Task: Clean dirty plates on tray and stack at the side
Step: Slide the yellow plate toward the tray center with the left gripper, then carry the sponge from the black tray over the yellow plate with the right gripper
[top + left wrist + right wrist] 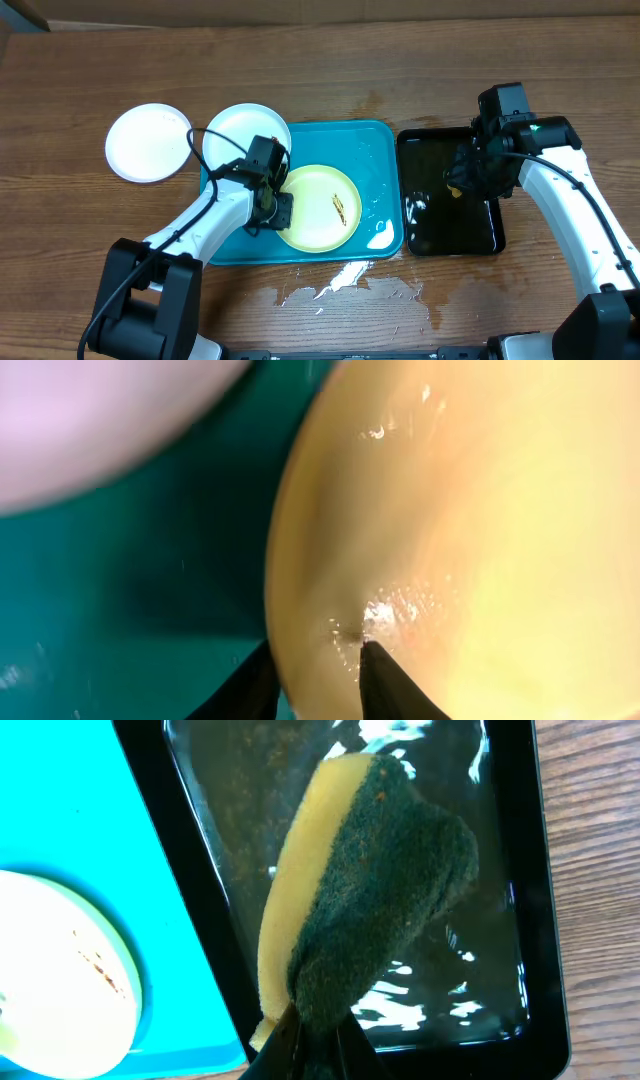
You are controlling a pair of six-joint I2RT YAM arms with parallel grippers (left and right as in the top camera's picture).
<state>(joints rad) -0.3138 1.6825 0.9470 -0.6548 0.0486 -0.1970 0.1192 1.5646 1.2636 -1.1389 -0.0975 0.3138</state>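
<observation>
Closest in, our left gripper (315, 650) has its fingers (385, 680) astride the near-left rim of the pale yellow-green plate (315, 225), which lies in the turquoise tray (375, 150); whether they truly bite, we cannot tell. We want a firm pinch here, holding the brown smear (340, 207) steady and face up. Further over, our right gripper (315, 1025) is clenched on the sponge (380, 890) above the black tray (440, 215). Beyond, a white plate (240, 130) overlaps the turquoise tray's far-left corner, and a second white plate (148, 143) rests on the wooden table (400, 60).

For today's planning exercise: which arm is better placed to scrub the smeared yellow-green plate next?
Right: the right claw grips the yellow-and-green sponge; the left claw straddles the rim of the pale yellow-green plate on the turquoise plastic tray.
</observation>
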